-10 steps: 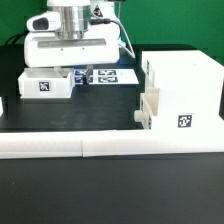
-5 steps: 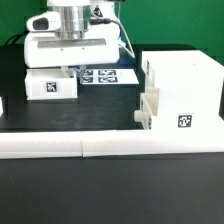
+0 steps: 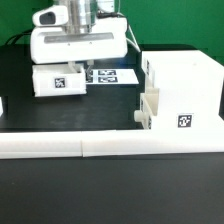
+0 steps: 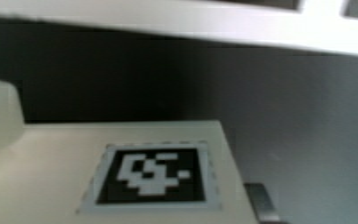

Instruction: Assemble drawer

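The white two-finger gripper (image 3: 75, 62) holds a small white tagged plastic tray (image 3: 58, 82).

**Black worktop, white border wall frame a bright bench**

A matte black table (image 3: 40, 125) fills the exterior view, lit evenly from above with only soft shadows. A long low white border wall (image 3: 60, 146) runs across the near edge, a seam visible partway along it. Farther back, the marker board (image 3: 108, 75) lies flat on the table, its black-and-white tags partly hidden. Behind everything stands a green, plain wall (image 3: 175, 25). Dark cables (image 3: 14, 40) trail at the exterior view's left.
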Robot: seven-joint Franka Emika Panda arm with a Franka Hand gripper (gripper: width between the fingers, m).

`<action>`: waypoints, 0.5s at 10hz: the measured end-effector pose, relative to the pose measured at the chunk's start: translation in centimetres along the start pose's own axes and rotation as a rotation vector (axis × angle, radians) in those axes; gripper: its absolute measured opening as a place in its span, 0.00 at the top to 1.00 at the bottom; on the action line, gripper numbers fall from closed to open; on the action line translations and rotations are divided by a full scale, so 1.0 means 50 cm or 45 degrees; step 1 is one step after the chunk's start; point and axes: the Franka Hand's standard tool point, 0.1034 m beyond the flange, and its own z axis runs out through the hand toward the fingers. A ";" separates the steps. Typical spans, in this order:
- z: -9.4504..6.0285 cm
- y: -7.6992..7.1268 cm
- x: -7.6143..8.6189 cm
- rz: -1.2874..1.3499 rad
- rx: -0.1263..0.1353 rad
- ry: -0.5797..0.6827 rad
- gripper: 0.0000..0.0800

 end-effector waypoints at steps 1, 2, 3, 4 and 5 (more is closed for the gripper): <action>-0.019 -0.025 0.025 -0.018 0.002 0.004 0.95; -0.031 -0.043 0.052 -0.042 0.006 0.006 0.95; -0.041 -0.054 0.080 -0.063 0.009 0.012 0.95; -0.051 -0.059 0.109 -0.074 0.013 0.018 0.95; -0.057 -0.061 0.143 -0.080 0.015 0.039 0.95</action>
